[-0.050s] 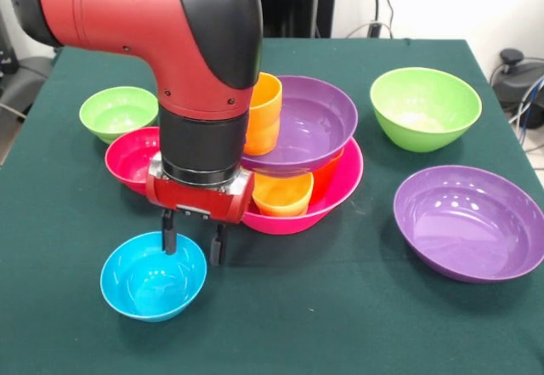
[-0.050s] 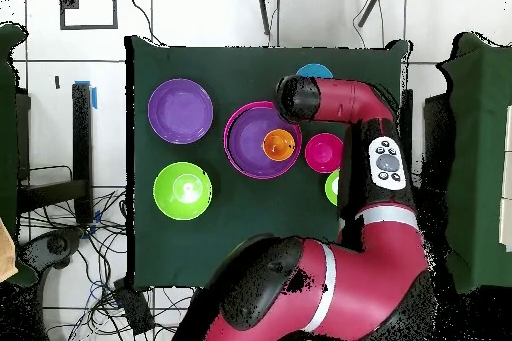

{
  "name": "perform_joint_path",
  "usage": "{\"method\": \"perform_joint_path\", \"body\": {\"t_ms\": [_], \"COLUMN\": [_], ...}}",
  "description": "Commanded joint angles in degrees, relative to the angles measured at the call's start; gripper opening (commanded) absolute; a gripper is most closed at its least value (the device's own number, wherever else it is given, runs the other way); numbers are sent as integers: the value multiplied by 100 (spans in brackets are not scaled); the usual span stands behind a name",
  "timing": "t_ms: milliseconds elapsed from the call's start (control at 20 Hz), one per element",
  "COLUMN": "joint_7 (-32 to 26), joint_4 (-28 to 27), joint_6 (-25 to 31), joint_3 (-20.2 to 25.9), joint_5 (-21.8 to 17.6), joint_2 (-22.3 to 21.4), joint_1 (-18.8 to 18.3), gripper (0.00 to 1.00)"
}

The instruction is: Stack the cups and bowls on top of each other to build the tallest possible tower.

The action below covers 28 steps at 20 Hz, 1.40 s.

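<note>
Hovering at the far rim of the blue bowl [image 1: 153,286], the gripper [image 1: 194,241] holds nothing, fingers parted. Lower one finger inside the wall, one outside, then close. The tower [image 1: 297,158] stands just behind; lift clear of its hot-pink base.

Green table [image 1: 357,324], floor cables [image 2: 70,247]
</note>
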Motion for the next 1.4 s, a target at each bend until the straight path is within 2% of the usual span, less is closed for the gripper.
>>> {"method": "perform_joint_path", "body": {"t_ms": [50, 400, 1400], "joint_7": [330, 295, 634], "joint_4": [684, 266, -257], "joint_6": [-447, -378, -538], "joint_3": [304, 356, -227], "joint_5": [54, 157, 46], "joint_2": [97, 279, 409], "joint_1": [-64, 23, 336], "gripper": [100, 100, 100]}}
